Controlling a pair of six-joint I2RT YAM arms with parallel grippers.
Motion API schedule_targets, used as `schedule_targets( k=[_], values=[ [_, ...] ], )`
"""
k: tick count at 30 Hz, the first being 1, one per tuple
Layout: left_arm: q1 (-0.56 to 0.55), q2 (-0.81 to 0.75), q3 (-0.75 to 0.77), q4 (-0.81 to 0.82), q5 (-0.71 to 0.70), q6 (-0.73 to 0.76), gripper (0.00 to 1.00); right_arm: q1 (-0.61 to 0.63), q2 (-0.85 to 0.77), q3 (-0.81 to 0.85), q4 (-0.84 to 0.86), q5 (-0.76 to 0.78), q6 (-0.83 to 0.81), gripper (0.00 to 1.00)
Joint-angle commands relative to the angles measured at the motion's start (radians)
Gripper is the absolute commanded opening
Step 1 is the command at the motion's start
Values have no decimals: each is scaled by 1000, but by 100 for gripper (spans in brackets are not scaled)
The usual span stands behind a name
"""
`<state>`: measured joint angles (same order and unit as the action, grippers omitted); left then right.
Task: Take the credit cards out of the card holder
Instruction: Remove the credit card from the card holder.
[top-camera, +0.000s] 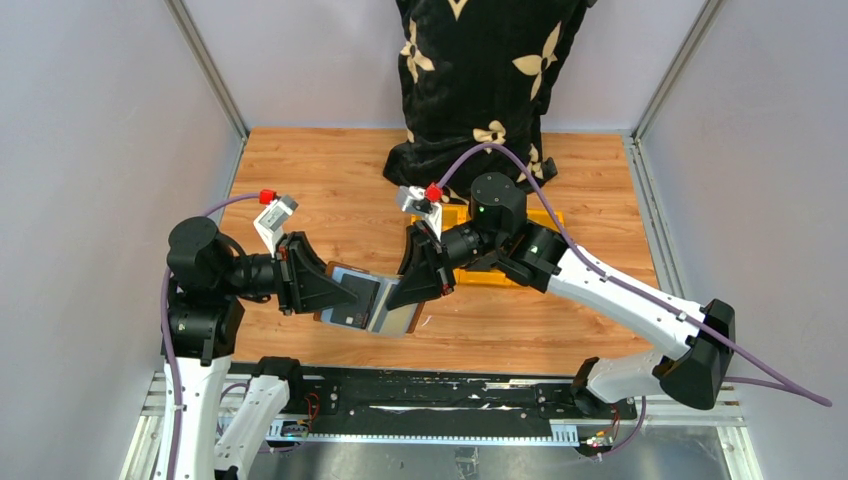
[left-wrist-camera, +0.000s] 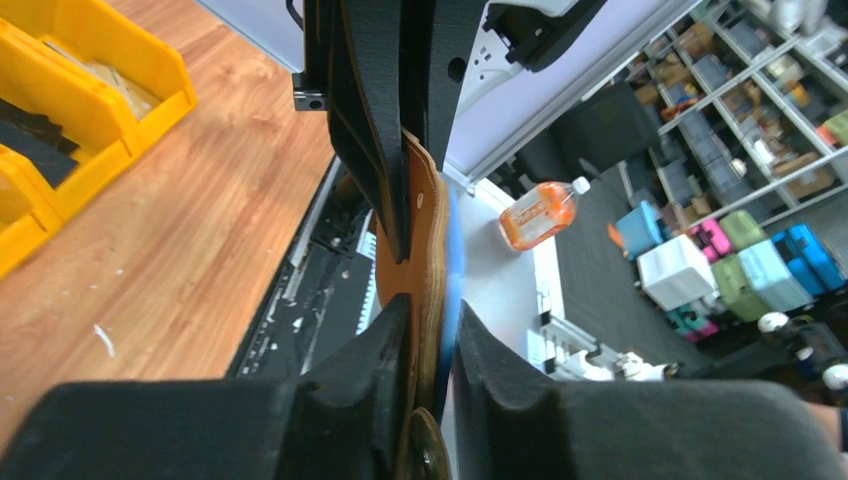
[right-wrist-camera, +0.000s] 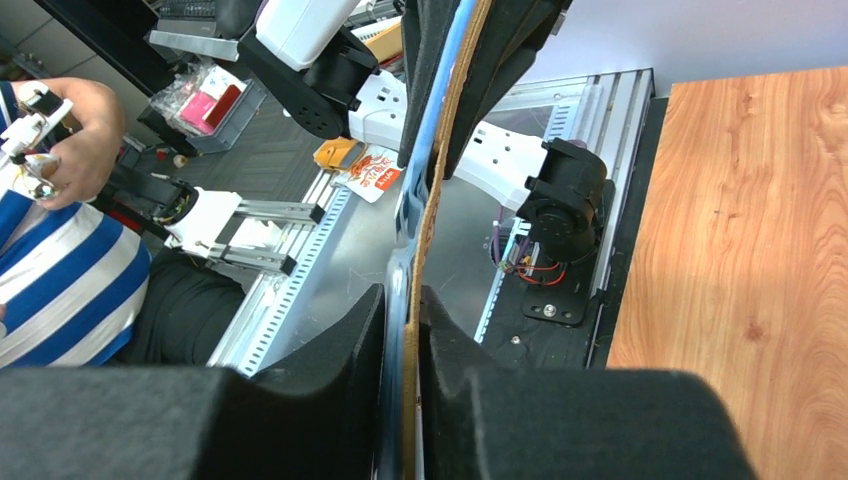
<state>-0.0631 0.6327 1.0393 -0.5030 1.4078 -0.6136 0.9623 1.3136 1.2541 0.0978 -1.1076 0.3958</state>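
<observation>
The card holder (top-camera: 372, 303) hangs unfolded above the table's near middle, brown outside, shiny grey inside, held between both grippers. My left gripper (top-camera: 350, 292) is shut on its left half; in the left wrist view (left-wrist-camera: 432, 322) the fingers pinch the brown leather (left-wrist-camera: 420, 230) together with a thin bluish layer (left-wrist-camera: 453, 270). My right gripper (top-camera: 408, 293) is shut on the right half, where its pads (right-wrist-camera: 402, 300) clamp a tan edge (right-wrist-camera: 440, 190) and a bluish-grey layer. A grey credit card with a dark stripe (top-camera: 343, 316) shows on the left half, partly hidden by the left fingers.
Yellow bins (top-camera: 505, 272) stand behind the right arm, also at the left wrist view's upper left (left-wrist-camera: 70, 110). A black cloth with tan flowers (top-camera: 480, 80) hangs at the back. The black rail (top-camera: 420, 400) marks the table's near edge.
</observation>
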Motion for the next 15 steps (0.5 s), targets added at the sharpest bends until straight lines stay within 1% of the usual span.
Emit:
schedule_targets(
  k=[1, 2, 5, 7, 8, 9, 11, 12, 13, 15],
  values=[
    [0, 15, 16, -2, 15, 10, 4, 15, 0, 54, -23, -15, -45, 27],
    [1, 16, 23, -8, 11, 22, 0, 15, -2, 57, -31, -10, -54, 32],
    [0, 13, 38, -12, -9, 32, 0, 9, -11, 80, -88, 31, -101, 49],
    [0, 12, 44, -5, -38, 30, 0, -11, -29, 107, -173, 94, -142, 72],
    [0, 11, 45, 0, -59, 28, 0, -24, -44, 117, -186, 150, -150, 76],
    [-1, 10, 43, 3, -88, 27, 0, -36, -67, 126, -196, 234, -150, 76],
    [0, 4, 41, 4, -169, 34, 0, -41, -134, 122, -194, 484, -128, 77],
    [0, -3, 39, 0, -214, 46, 0, -40, -177, 96, -160, 577, -98, 77],
    [0, -8, 38, -3, -264, 60, 0, -41, -219, 55, -69, 629, -68, 78],
    [0, -18, 38, -7, -339, 90, 0, -37, -292, -34, 51, 666, 14, 79]
  ],
)
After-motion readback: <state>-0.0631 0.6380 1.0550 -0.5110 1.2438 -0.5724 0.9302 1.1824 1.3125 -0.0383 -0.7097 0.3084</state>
